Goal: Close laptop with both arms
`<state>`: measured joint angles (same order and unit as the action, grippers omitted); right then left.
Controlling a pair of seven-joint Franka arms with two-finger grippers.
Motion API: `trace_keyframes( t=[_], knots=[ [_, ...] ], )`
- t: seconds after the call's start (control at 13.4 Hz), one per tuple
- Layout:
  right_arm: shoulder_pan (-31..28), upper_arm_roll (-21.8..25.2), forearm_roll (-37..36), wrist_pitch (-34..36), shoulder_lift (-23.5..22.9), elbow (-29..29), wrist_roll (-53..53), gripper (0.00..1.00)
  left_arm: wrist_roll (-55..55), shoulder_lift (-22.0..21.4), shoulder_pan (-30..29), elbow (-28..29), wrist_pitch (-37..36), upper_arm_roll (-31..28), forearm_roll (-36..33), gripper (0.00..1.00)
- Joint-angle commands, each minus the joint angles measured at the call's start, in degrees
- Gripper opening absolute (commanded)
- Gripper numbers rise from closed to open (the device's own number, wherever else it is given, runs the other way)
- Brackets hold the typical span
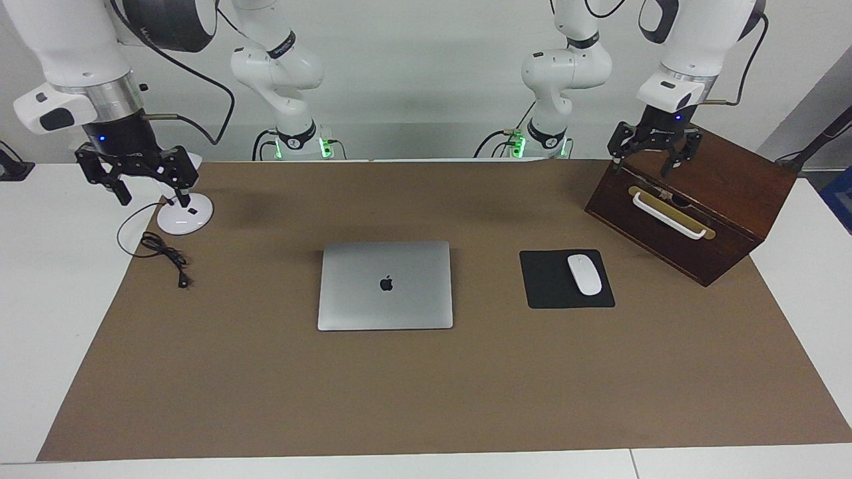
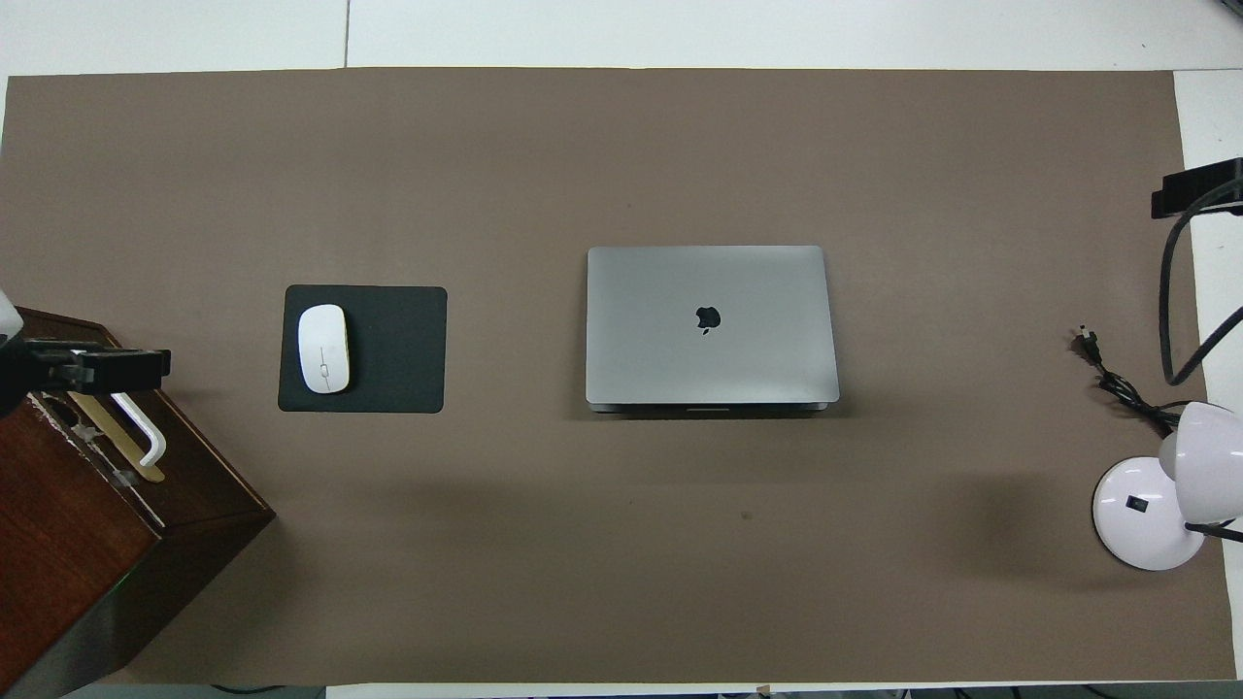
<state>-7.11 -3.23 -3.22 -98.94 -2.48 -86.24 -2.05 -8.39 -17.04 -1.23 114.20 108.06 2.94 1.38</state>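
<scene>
I see the left gripper (image 1: 653, 156) spread open and empty, up over the wooden box (image 1: 705, 199). The right gripper (image 1: 150, 188) is open and empty too, high up to one side of the lamp base (image 1: 184, 216). The laptop (image 1: 385, 285) lies closed in the table's middle, well apart from both, beside the mouse pad (image 1: 552, 283).
</scene>
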Motion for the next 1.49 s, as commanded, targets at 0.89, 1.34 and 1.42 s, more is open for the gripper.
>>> trace_keyframes(
  t=[0.89,1.34,1.42],
  knots=[
    [-0.1,-0.38,1.99,-1.34,6.52,-9.3,1.53,1.0,0.57,15.28,-2.81,-22.54,-14.28,0.49,-0.24,1.0],
    [-0.01,-0.55,1.9,0.14,6.61,-10.09,-1.01,1.0,5.49,15.54,-2.81,-22.44,-13.22,0.58,0.28,1.0],
    [-0.01,-0.64,1.9,2.94,6.7,-10.0,-1.37,1.0,5.49,15.55,-2.81,-22.44,-12.87,0.58,0.11,1.0]
  ],
)
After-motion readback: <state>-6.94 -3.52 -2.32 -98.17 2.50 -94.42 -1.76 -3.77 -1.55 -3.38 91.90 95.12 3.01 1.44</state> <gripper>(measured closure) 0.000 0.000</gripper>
